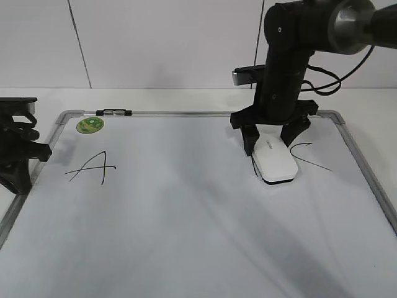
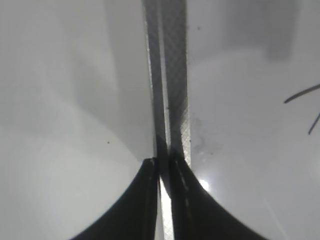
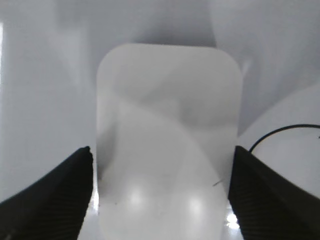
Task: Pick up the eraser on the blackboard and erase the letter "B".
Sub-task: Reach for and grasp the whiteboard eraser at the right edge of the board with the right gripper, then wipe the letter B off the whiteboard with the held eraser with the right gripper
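The white eraser (image 1: 275, 160) lies flat on the blackboard (image 1: 186, 217), a white board with a silver-grey frame. My right gripper (image 1: 271, 138) straddles the eraser's far end, one finger against each long side. In the right wrist view the eraser (image 3: 167, 145) fills the gap between the fingers (image 3: 162, 195). The letter "B" does not show as a whole. Only a short dark stroke (image 1: 253, 167) shows at the eraser's left edge. My left gripper (image 1: 37, 151) is shut and empty at the board's left frame (image 2: 172, 90).
A slanted "A" (image 1: 91, 166) is on the left of the board and a "C" (image 1: 308, 156) is just right of the eraser. A round green sticker (image 1: 90, 125) and a small black-and-silver clip (image 1: 115, 112) sit at the far left frame.
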Tool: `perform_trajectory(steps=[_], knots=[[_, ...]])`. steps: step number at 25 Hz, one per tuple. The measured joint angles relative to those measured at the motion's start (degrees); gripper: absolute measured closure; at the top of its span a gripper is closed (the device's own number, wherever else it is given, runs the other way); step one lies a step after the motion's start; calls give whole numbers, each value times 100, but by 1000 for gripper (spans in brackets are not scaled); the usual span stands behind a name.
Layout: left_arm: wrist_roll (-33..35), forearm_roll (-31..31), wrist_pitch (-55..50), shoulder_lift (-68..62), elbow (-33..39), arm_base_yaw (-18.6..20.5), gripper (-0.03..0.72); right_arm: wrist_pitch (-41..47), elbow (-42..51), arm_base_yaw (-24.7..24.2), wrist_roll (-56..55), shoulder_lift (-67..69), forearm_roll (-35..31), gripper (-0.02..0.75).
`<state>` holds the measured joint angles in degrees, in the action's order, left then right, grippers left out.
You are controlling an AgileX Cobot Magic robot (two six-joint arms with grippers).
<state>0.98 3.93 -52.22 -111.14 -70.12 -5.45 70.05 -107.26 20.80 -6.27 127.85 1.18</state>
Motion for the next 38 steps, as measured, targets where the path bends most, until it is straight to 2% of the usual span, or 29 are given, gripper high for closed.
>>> perform_trajectory(steps=[6, 11, 20, 26, 38], knots=[[0, 0, 0, 0, 0, 0, 644, 0, 0, 0, 0, 0, 42, 167], [0, 0, 0, 0, 0, 0, 643, 0, 0, 0, 0, 0, 42, 186], [0, 0, 0, 0, 0, 0, 642, 0, 0, 0, 0, 0, 42, 183], [0, 0, -10, -4, -13, 0, 642, 0, 0, 0, 0, 0, 32, 130], [10, 0, -19, -4, -13, 0, 642, 0, 0, 5, 4, 0, 12, 125]])
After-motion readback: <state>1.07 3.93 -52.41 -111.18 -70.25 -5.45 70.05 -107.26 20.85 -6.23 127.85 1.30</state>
